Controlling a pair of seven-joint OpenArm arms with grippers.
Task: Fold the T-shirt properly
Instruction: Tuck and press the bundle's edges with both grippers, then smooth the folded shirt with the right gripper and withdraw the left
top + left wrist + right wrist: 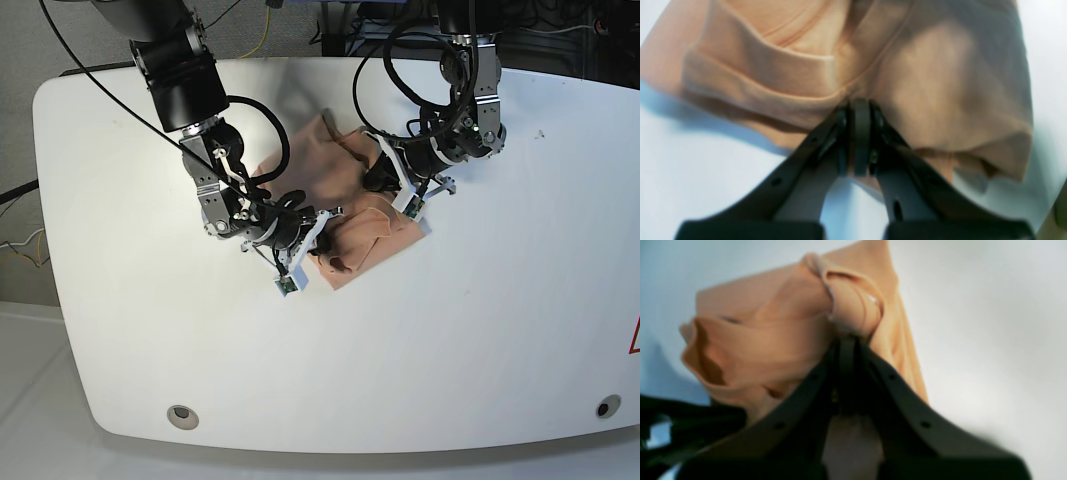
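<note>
The peach T-shirt (372,238) lies bunched in the middle of the white table (470,340), between the two arms. In the left wrist view its folds (773,73) fill the upper frame, and my left gripper (860,106) is shut on a pinch of the cloth at a seam. In the right wrist view my right gripper (846,341) is shut on a rolled hem of the T-shirt (766,340), which is lifted into a crumpled lump. In the base view the left gripper (380,180) grips the shirt's far right side and the right gripper (322,240) its near left side.
The table's rounded front edge (330,440) has a bolt hole near each corner (181,414). Black and yellow cables (262,25) hang behind the far edge. Both arms' cable loops (410,90) hang close over the shirt.
</note>
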